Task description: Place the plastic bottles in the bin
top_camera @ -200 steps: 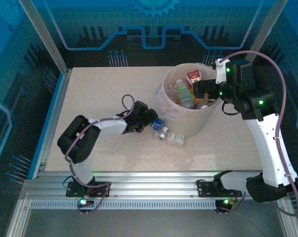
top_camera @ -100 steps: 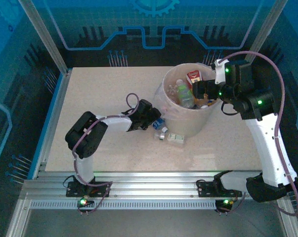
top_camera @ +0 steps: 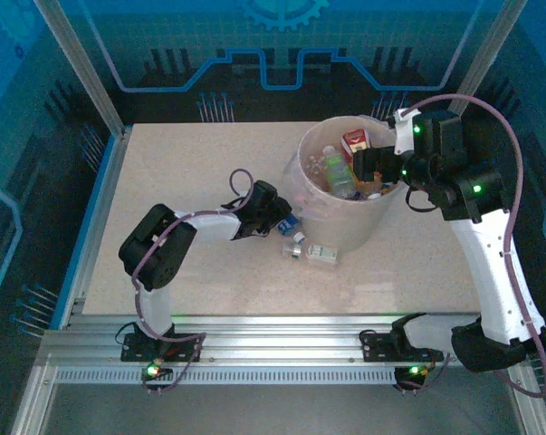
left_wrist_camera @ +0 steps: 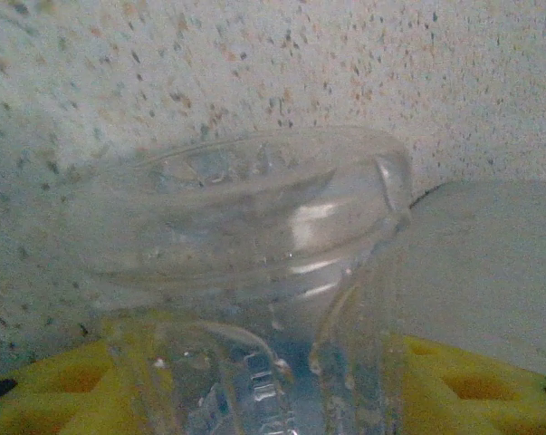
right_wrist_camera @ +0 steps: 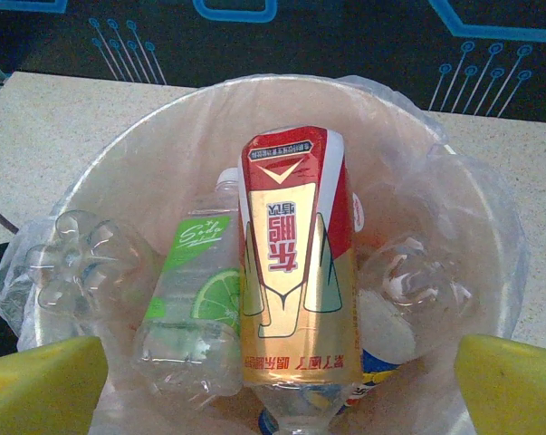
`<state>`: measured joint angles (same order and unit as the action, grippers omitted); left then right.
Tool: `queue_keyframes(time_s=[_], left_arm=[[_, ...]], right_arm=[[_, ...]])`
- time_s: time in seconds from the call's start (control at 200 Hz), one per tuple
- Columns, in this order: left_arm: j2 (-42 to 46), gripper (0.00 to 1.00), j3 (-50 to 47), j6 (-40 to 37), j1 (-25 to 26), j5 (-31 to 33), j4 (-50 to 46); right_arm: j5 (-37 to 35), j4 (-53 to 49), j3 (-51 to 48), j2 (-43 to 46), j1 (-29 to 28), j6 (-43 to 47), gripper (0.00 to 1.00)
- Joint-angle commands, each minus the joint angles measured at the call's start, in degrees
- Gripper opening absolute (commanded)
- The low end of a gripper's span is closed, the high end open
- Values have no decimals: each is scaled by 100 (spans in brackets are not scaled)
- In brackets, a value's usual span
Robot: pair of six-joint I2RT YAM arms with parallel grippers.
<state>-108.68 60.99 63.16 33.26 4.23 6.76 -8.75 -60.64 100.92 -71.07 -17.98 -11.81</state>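
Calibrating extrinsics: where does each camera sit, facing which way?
Top external: above and behind the bases, looking down on the table; both arms, left hand, right hand.
Left wrist: low by the table, facing a clear bottle between its yellow fingers.
Right wrist: above the bin, looking in; yellow fingertips at the lower corners.
Shared: top and right wrist both show the bin and red-labelled bottle.

Desk [top_camera: 191,181]: matt, speckled, stone-like; bin [right_wrist_camera: 119,168]: smooth translucent plastic; film liner [right_wrist_camera: 485,240]: thin, crinkly, glossy; clear bottle [left_wrist_camera: 254,227]: ribbed, shiny plastic; red-labelled bottle [right_wrist_camera: 295,272]: glossy wrap.
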Motion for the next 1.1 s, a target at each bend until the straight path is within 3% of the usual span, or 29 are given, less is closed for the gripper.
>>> queue_keyframes(time_s=[0.0, 0.325, 0.595, 0.86, 1.096], left_arm=[[442, 38, 134, -423, -129, 296, 110], [1464, 32, 9, -1845, -367, 885, 132], [2658, 29, 27, -3955, -434, 1585, 552], [3196, 29, 233, -5750, -434, 1278, 1755], [2740, 29, 838, -6432, -405, 499, 2641]], right_arm=[[-38, 196, -46, 131, -48, -29, 100], [19, 280, -33, 133, -47, -73, 100], [161, 341, 36, 137, -46, -143, 100], [247, 434, -7, 153, -48, -303, 100], [304, 555, -47, 234, -39, -400, 100]])
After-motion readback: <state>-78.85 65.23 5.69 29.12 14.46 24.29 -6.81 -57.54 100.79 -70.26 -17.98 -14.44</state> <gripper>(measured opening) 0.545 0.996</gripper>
